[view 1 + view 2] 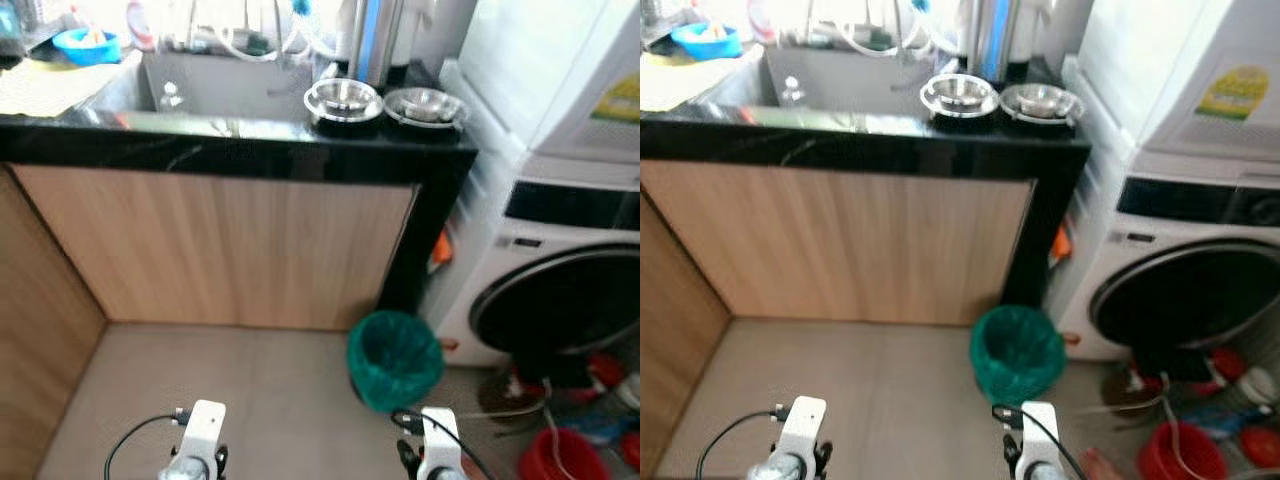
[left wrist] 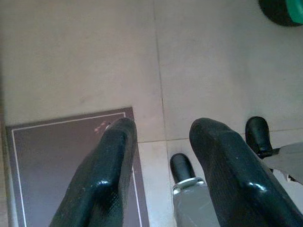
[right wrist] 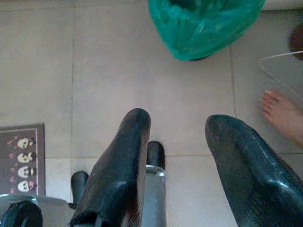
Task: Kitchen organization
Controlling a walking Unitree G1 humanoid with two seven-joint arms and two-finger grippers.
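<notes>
Steel bowls point(image 1: 343, 99): far on the black desk point(image 1: 250, 150), right of the sink.
Feel: I think light, hard, slippery; grab the rim.
Left hand point(image 2: 163, 156): open, empty.
Right hand point(image 3: 177, 151): open, empty.

A: any readable text?
B: yellow-green sticker point(image 1: 1234, 92) on the white appliance point(image 1: 1180, 70) — too blurred to read
A: washer panel point(image 1: 1140, 239)?
B: marks there — illegible too

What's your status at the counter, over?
Left gripper and right gripper hang low, jaws open, empty. Two steel bowls on the counter, untouched. Green bin on floor ahead.
</notes>
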